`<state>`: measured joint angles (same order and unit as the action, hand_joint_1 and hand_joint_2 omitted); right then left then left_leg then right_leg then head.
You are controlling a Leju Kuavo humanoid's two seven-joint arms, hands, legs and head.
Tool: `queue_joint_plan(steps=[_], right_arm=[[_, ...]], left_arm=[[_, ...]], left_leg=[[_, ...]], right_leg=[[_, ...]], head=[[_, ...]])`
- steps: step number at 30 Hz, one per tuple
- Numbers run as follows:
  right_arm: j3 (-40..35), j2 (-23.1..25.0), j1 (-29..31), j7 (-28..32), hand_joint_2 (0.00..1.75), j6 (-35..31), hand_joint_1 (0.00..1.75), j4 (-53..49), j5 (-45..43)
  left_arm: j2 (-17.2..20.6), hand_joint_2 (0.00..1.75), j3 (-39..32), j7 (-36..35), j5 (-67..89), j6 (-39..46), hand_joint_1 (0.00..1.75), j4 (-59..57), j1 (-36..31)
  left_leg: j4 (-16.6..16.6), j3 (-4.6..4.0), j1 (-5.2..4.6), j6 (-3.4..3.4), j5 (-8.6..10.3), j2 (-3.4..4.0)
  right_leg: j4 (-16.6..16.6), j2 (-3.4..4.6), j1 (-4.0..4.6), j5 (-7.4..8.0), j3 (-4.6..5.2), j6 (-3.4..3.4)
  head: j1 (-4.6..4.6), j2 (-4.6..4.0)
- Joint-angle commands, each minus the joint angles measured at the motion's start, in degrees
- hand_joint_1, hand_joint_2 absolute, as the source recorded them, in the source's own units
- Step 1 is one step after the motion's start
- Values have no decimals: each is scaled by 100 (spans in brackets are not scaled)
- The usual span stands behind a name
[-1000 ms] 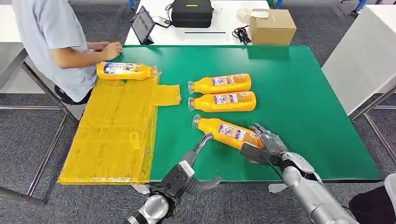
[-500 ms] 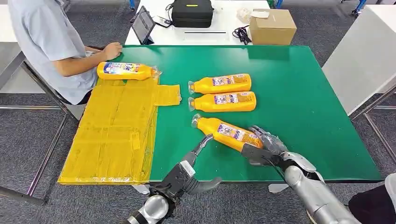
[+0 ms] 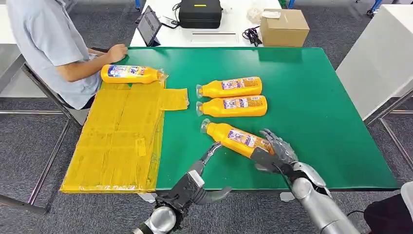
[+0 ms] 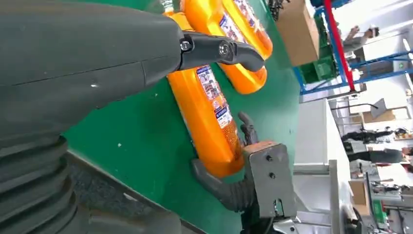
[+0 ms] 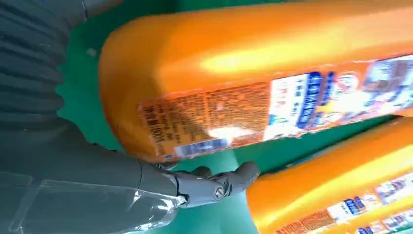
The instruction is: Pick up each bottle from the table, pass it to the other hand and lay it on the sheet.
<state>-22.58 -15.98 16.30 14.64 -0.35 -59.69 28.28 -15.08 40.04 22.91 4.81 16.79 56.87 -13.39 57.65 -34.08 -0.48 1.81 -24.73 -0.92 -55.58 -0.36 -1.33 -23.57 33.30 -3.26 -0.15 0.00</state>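
The nearest bottle [image 3: 237, 138] lies on its side on the green surface [image 3: 316, 112], cap toward the yellow sheet [image 3: 122, 136], base toward the robot's right. The right hand [image 3: 275, 151] is open at that base, fingers spread; it is not gripping the bottle, and the bottle does not look lifted yet. The left hand [image 3: 197, 183] hovers just short of the cap end with fingers spread, holding nothing, one fingertip reaching near the neck.

Beyond it, two more bottles [image 3: 230, 87] lie side by side, touching or nearly so, well clear of either hand. One bottle on the sheet [image 3: 130, 73] rests at the far edge, beside a seated person's hand [image 3: 116, 51].

By this layout, one bottle seems delivered and three remain: the nearest one still needs grasping, lifting, passing to the left hand and laying down, then the other two.
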Motion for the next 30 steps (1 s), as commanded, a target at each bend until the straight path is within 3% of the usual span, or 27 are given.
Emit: queue_joint_plan(steps=[1,11,30], right_arm=[[423,405,-101,107,175,-49,175,159,-90],[842,489,-40,322,175,23,175,976,-319],[844,477,-25,302,175,28,175,1041,-306]], left_arm=[[164,175,99,2,-29,-14,0,-13,-72],[111,175,23,6,-267,-48,0,-144,-197],[116,175,42,16,-273,-57,0,-134,-193]], left_leg=[[-1,13,5,-10,-4,13],[-3,24,9,-14,-8,12],[-2,28,4,-8,-2,3]], right_leg=[[5,10,6,0,-12,12],[10,8,11,-3,-25,18],[6,0,5,0,-27,11]], head=[[0,0],[-2,0],[0,0]])
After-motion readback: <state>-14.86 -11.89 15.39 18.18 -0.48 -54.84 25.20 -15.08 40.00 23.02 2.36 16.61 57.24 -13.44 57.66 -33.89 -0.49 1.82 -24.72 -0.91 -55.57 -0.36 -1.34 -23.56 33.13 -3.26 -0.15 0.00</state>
